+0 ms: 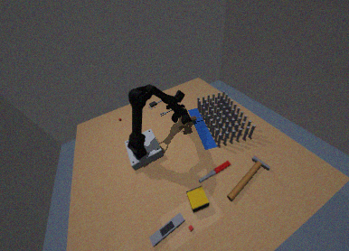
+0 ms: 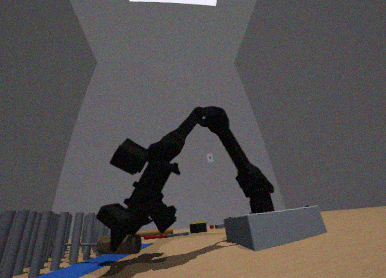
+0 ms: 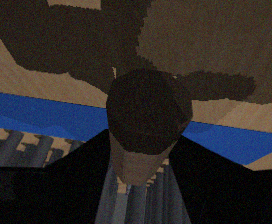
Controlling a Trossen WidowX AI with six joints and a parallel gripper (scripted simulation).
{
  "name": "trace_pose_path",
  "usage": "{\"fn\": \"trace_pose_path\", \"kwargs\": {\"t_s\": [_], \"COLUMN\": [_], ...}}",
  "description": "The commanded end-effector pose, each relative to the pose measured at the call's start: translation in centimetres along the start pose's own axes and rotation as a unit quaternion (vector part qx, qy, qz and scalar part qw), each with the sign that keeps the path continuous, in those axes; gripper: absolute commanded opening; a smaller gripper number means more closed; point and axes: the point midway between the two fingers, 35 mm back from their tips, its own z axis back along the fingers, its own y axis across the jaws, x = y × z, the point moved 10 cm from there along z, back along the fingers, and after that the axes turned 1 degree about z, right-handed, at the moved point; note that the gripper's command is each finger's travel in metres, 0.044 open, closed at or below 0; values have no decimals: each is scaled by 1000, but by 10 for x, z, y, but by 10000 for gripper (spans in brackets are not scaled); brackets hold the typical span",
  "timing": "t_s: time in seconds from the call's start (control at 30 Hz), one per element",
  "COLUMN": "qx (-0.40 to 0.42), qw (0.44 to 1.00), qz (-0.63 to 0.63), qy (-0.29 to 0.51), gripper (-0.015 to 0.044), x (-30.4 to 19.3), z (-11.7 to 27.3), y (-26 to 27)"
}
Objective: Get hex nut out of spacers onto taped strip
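My gripper (image 1: 190, 123) (image 2: 118, 243) (image 3: 139, 136) is shut on the thick brown handle of a tool (image 2: 132, 244) (image 3: 149, 110), low over the table beside the taped strip. The tool's thin shaft (image 2: 86, 244) points away from the arm, across the strip and toward the spacers. Its far end is hidden among them. The blue taped strip (image 1: 207, 138) (image 2: 75, 269) (image 3: 32, 111) runs along the front of the spacers. The grey metal spacers (image 1: 221, 125) (image 2: 36, 243) (image 3: 17, 147) stand upright in rows. I cannot make out the hex nut in any view.
A red-handled tool (image 1: 221, 167), a hammer (image 1: 244, 181), a yellow-topped block (image 1: 198, 198), a grey bar (image 1: 167, 229) and a small red cube (image 1: 191, 227) lie on the near side. A small dark object (image 1: 153, 104) and a thin item (image 1: 166, 113) lie behind the arm.
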Motion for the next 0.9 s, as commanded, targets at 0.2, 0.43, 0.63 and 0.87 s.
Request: {"fn": "trace_pose_path", "kwargs": {"t_s": [0.2,0.43,0.63,0.87], "qx": [-2,-2,-2,-2], "qw": [1000,1000,1000,1000], "qz": [1,1,1,1], "qy": [1,1,1,1], "gripper": [0,0,0,0], "x": [-7,-7,-3,0], "z": [-4,-7,-11,-17], "y": [-1,-1,-2,-3]}}
